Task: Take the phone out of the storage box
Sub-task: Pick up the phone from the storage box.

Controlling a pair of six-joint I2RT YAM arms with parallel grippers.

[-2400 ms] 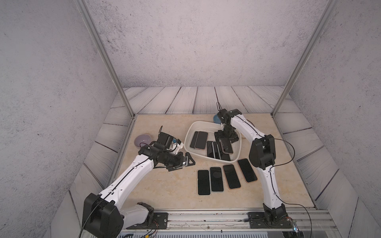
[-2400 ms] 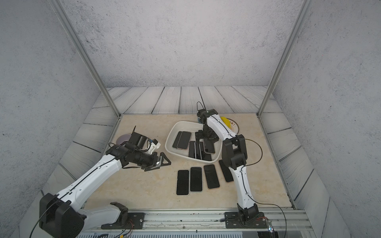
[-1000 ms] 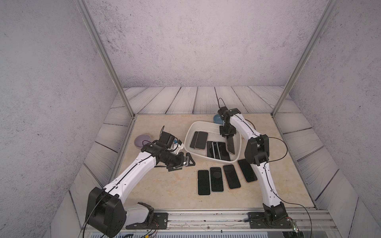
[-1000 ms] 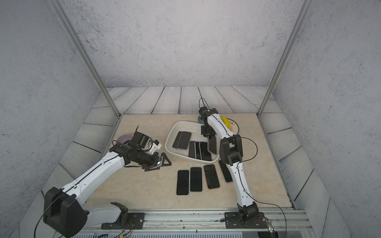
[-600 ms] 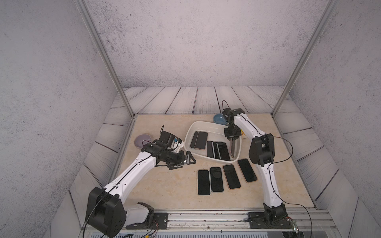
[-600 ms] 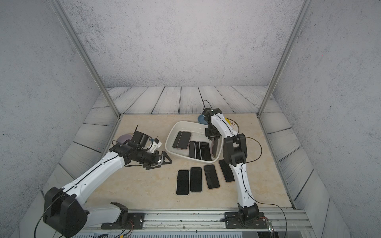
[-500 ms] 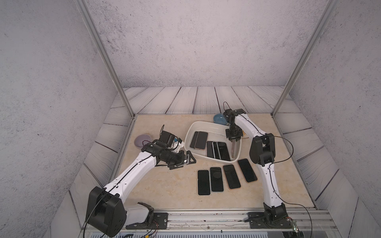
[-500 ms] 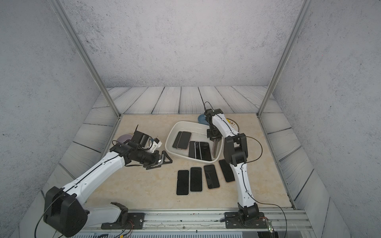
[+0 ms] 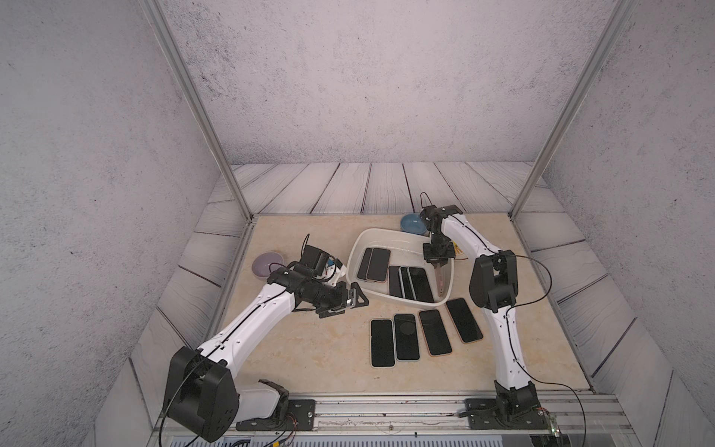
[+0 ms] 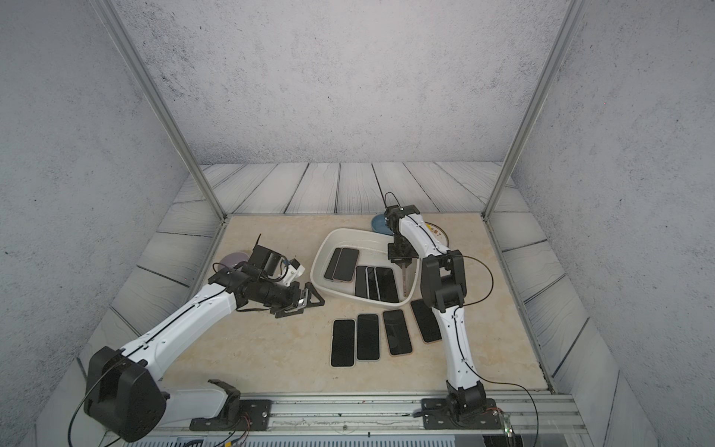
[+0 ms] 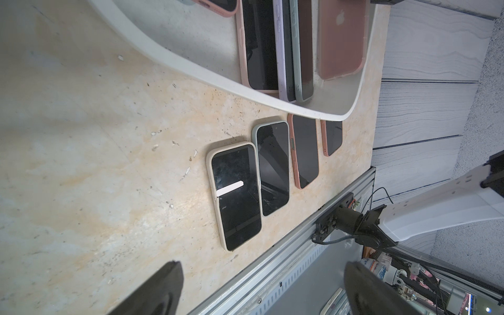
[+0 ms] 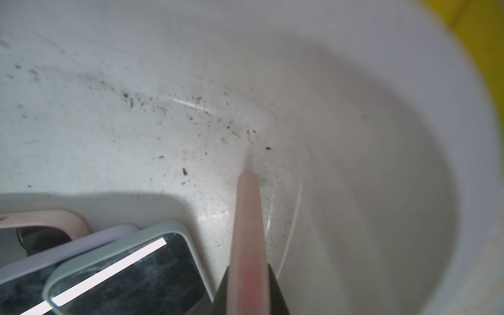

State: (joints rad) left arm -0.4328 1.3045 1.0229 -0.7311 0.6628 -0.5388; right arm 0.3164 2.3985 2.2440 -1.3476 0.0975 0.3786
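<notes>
Pink phone (image 9: 441,279) standing on edge inside the storage box (image 9: 394,301) by its right wall, my right tool (image 9: 438,262) clamping its upper edge, my left tool (image 9: 351,302) hanging wide apart, gripping nothing, beside the storage box.

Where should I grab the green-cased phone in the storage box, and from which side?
Likely across its width at mid-length, coming straight down. The green-cased phone lies topmost, one long edge raised on the lilac phone, the other beside bare storage box floor, though the pink phone stands there now.
</notes>
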